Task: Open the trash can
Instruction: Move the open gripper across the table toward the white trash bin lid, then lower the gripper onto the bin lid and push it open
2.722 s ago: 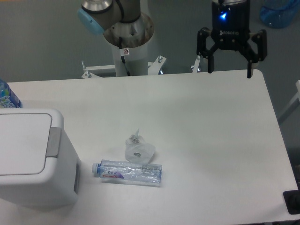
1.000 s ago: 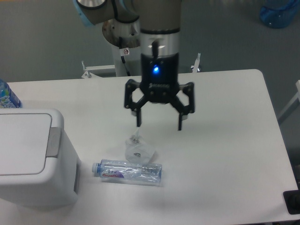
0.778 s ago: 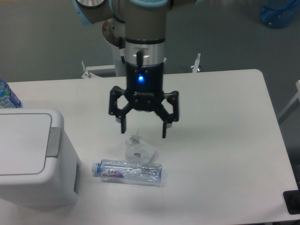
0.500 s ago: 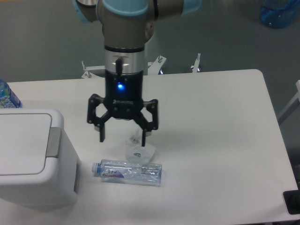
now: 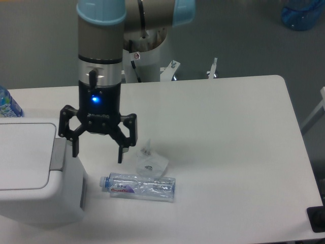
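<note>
Your gripper [image 5: 98,152] hangs over the left part of the table [image 5: 228,132], fingers pointing down and spread wide apart — nothing is between them. A blue light glows on the gripper's body above the fingers. The left fingertip [image 5: 75,151] sits right at the edge of the trash can [image 5: 38,173], close to the grey button strip [image 5: 59,154] that runs along the right side of the lid [image 5: 24,155]; you cannot tell whether it touches. The right fingertip is over bare table, just left of a crumpled bit of clear plastic [image 5: 151,161].

The trash can stands at the table's left edge, near the front, partly cut off by the frame. Its flat white lid lies closed.

A crushed clear bottle [image 5: 138,186] lies on its side just in front of the plastic scrap, cap end toward the trash can — near it, but apart. At the far left edge you see part of another bottle [image 5: 7,104] with a blue label, behind the trash can.
</note>
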